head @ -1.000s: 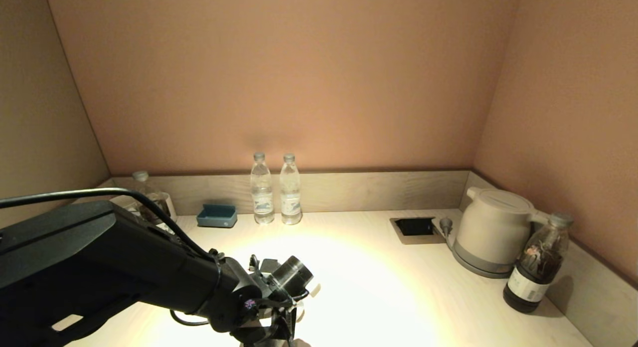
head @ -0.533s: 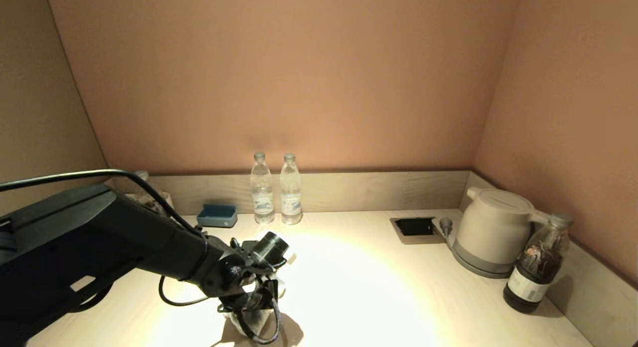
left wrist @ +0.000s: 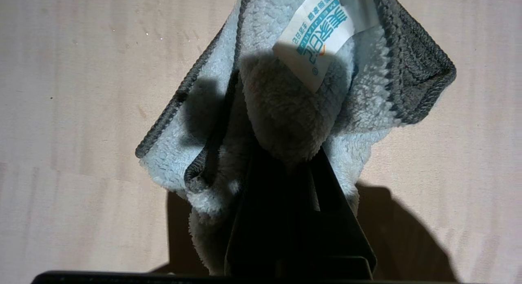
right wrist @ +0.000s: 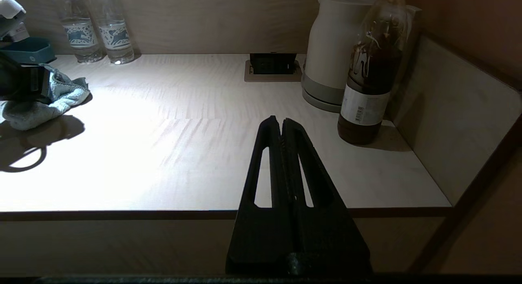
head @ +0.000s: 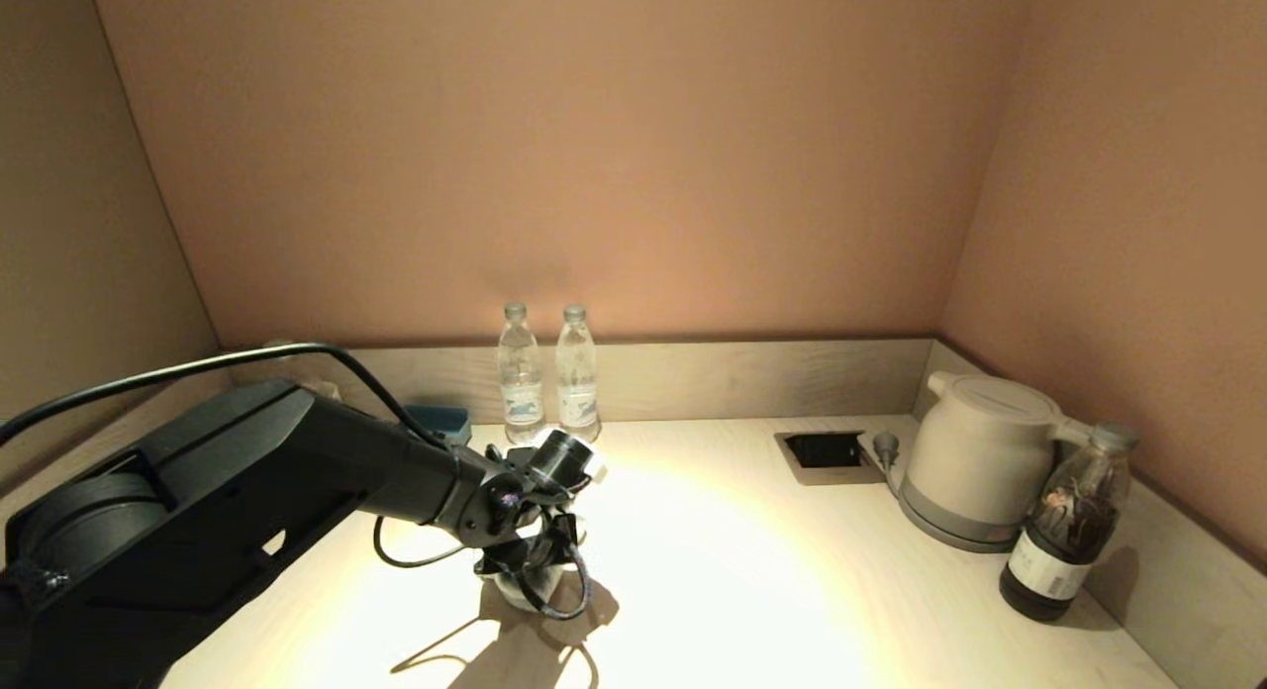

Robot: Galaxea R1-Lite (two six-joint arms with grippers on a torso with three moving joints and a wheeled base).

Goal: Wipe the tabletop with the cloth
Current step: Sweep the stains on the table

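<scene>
My left gripper (head: 527, 576) is shut on the cloth (left wrist: 285, 108), a crumpled light-blue terry towel with a white tag, and presses it on the tabletop (head: 752, 570) left of centre. The cloth also shows in the head view (head: 523, 588) under the wrist and in the right wrist view (right wrist: 45, 102). My right gripper (right wrist: 281, 123) is shut and empty, parked in front of the table's near edge; it is out of the head view.
Two water bottles (head: 547, 387) stand at the back rim beside a dark blue-grey open tray (head: 440, 419). The black socket recess (head: 824, 449), a white kettle (head: 975, 459) and a dark bottle (head: 1064, 526) are at the right.
My left arm has moved the cloth away from the near edge toward the back and slightly right, toward the bottles. The right gripper has not moved.
</scene>
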